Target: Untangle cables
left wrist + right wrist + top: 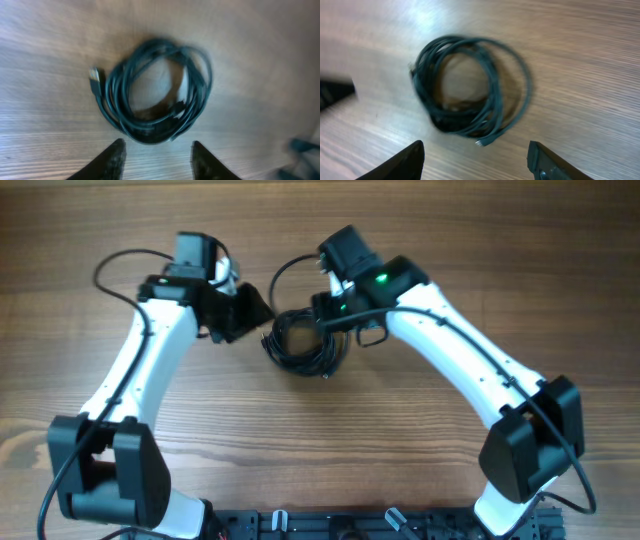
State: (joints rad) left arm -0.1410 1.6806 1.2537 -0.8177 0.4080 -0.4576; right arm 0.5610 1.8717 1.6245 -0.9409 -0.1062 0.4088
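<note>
Likely limp, light; pinch cables (150,134) at outer loop; hovering with left gripper (156,161), right gripper (476,161) spread, empty.

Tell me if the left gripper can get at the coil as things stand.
Probably yes. The left gripper is open and the coil lies flat on the table just ahead of its fingers, with nothing between. The right gripper, also open, hovers opposite without touching it.

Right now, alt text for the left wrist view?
A coil of black cables lies on the wooden table, a plug end poking out at its left. The left gripper frames the bottom edge, fingers open, not touching the coil.
</note>
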